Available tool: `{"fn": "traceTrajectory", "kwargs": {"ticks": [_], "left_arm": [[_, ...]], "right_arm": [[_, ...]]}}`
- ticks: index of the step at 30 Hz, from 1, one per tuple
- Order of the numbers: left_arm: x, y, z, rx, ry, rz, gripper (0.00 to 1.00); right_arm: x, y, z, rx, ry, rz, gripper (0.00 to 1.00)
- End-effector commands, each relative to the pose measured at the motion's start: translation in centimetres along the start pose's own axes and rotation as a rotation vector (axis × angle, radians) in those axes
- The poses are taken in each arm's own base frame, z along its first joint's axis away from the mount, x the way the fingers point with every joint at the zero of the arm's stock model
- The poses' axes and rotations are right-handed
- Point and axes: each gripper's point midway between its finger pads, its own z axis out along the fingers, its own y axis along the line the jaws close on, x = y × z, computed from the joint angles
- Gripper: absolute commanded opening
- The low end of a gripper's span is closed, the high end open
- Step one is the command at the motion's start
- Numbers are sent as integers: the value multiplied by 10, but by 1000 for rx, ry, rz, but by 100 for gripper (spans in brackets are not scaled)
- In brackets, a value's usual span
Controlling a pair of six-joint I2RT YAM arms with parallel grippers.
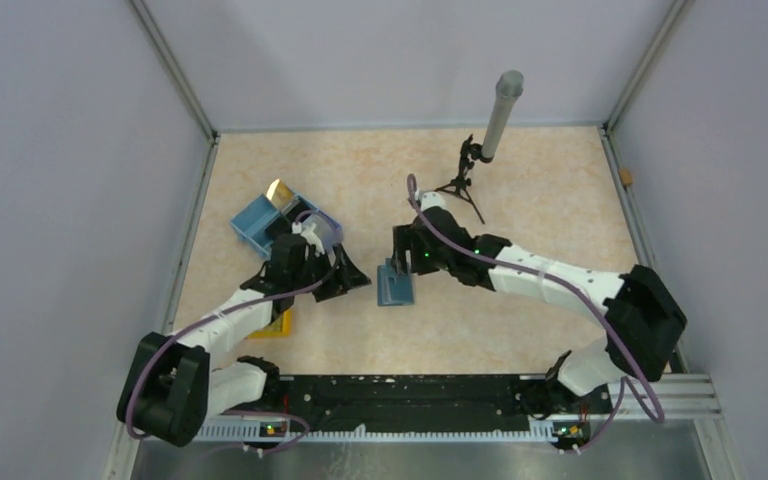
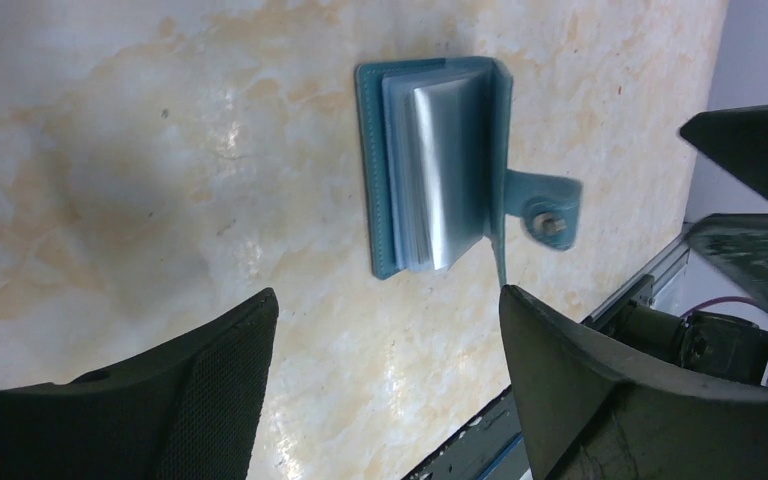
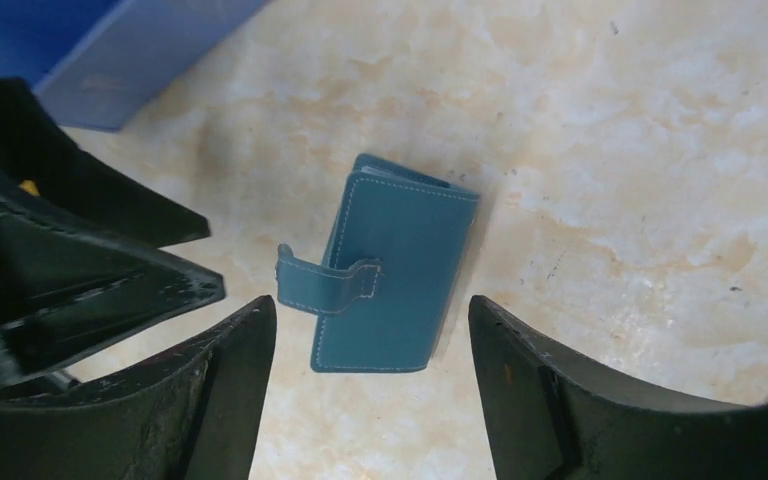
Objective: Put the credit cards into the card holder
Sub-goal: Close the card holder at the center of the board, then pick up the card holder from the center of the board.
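The teal card holder (image 1: 395,285) lies on the table between my two grippers. In the left wrist view it (image 2: 440,165) is partly open, showing clear sleeves, with its clasp strap sticking out to the right. In the right wrist view it (image 3: 395,280) shows its teal cover and loose strap. My left gripper (image 1: 345,277) (image 2: 390,330) is open and empty just left of it. My right gripper (image 1: 401,262) (image 3: 372,340) is open and empty just above it. A gold credit card (image 1: 280,191) stands in the blue tray box. No other cards are in view.
The blue partitioned tray box (image 1: 265,225) (image 3: 110,45) sits behind the left gripper. A yellow tray (image 1: 280,326) lies under the left arm. A small tripod with a grey cylinder (image 1: 482,150) stands at the back. Walls enclose the table.
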Motion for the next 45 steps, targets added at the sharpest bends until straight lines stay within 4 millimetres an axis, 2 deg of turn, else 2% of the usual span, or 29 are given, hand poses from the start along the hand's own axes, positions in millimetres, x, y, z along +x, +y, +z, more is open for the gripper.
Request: {"fn": "traceTrajectory", "kwargs": {"ticks": [1,4,7,10,14,17,23,28,31,33,37,39,41,45], "left_arm": [[-24,-32,6,94,-49,53,81],[-25,-36,10,92,-46,62,81],[-27,-31,13,67,-49,57,80],[-33,-31,11,58,-94,49,78],[-45,-44,3,82,-157,64,79],[-50,-52,5,89,-155,88,81],[-44,-43,31,29,-65,138,85],[-35,-41,50,15,-3,195,90],[-30,-37,57,-3,23,224,89],[-26,-31,61,-21,36,243,85],[-18,-10,67,-98,83,264,57],[-14,2,66,-147,95,265,48],[-11,13,65,-188,101,264,42],[-2,25,64,-221,119,254,36]], "right_arm": [[-19,-16,-21,-37,-47,63,69],[-17,-33,-23,-53,-72,131,69],[-4,-45,-18,-80,-57,188,66],[7,-39,-9,-132,-20,207,62],[17,-31,6,-185,10,240,58],[23,-24,16,-225,28,257,56],[30,-20,31,-248,58,282,55],[35,-24,35,-228,60,302,55],[38,-25,38,-226,62,317,55],[42,-26,39,-225,64,330,54],[49,-27,42,-233,70,361,53],[52,-24,42,-256,73,375,53],[54,-21,43,-280,76,392,52],[59,-15,44,-331,82,421,51]]}}
